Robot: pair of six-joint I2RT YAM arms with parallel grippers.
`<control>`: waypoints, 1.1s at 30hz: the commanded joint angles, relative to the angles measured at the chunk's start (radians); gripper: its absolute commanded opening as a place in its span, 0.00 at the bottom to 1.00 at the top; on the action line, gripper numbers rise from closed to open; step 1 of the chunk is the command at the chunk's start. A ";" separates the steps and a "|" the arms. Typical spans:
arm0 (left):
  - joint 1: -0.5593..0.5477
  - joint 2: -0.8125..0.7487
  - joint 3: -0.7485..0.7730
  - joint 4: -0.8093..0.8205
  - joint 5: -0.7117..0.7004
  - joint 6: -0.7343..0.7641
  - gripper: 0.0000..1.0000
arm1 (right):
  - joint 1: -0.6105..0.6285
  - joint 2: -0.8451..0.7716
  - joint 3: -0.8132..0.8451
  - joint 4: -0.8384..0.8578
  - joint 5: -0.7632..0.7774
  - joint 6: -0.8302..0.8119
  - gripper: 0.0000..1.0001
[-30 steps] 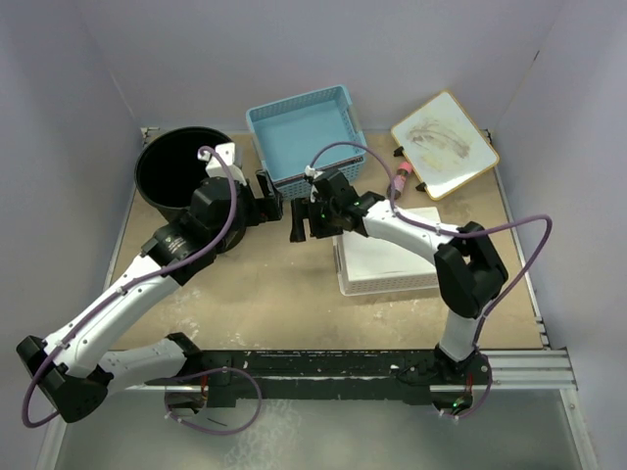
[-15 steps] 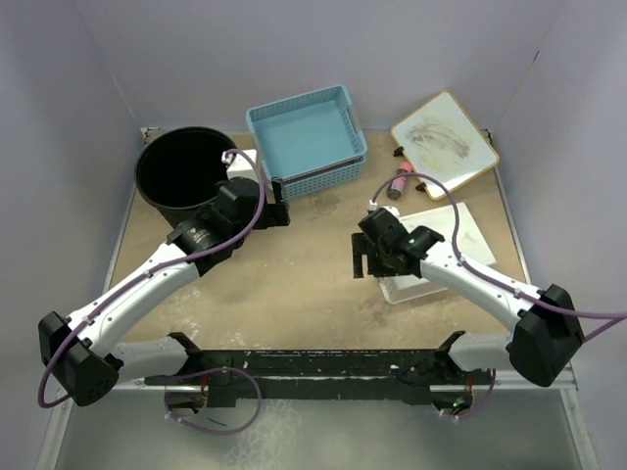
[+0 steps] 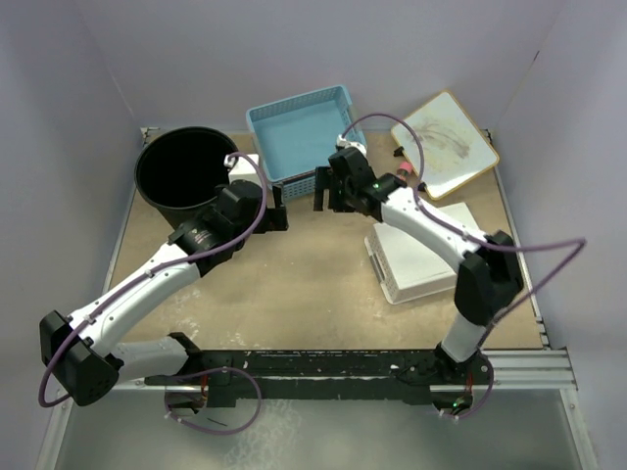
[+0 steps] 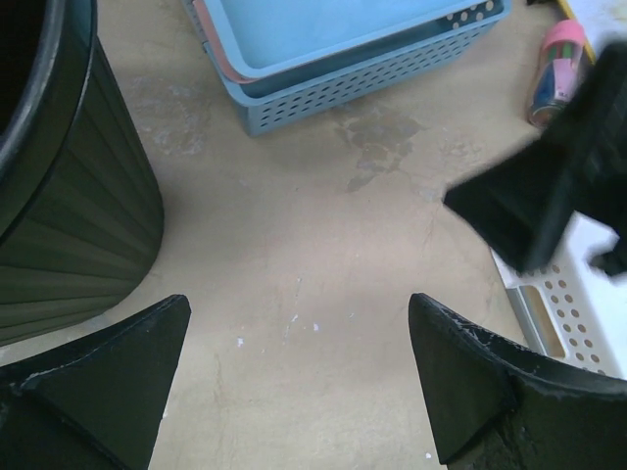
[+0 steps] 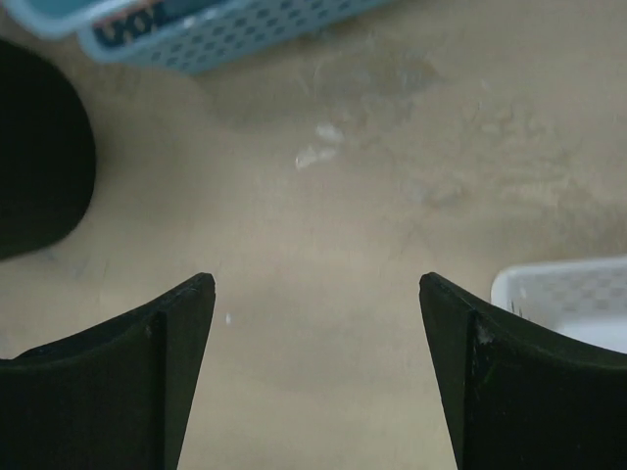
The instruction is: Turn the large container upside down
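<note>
The large container (image 3: 184, 174) stands mouth-up at the far left, ungrasped — the approach step, I judge — with the left gripper (image 4: 299, 313) spread wide just beside its wall and the right gripper (image 5: 316, 284) wide, empty, farther off; next, a firm rim hold for tipping.

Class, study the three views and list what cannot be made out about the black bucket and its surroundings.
- Black bucket: the top view looks down into it, so its base is unseen, and the left arm covers its near right side. The left wrist view's left edge cuts it off.
- Dark shape, right wrist view: blurred and cut off; bucket or arm, cannot tell.
- White basket, top view: partly under the right arm.
</note>
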 commanded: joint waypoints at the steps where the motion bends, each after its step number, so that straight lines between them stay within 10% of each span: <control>1: 0.000 -0.045 0.021 -0.001 -0.028 0.013 0.91 | -0.112 0.206 0.170 -0.114 -0.103 -0.024 0.87; 15: 0.000 -0.030 -0.001 0.086 0.025 0.024 0.91 | -0.144 -0.230 -0.393 -0.234 -0.022 0.034 0.88; 28: 0.000 0.028 0.035 0.091 0.087 0.008 0.91 | -0.142 -0.289 -0.365 -0.328 0.116 0.124 0.88; 33: 0.000 0.028 0.032 0.092 0.087 0.006 0.91 | -0.119 -0.312 -0.417 -0.192 -0.056 0.128 0.88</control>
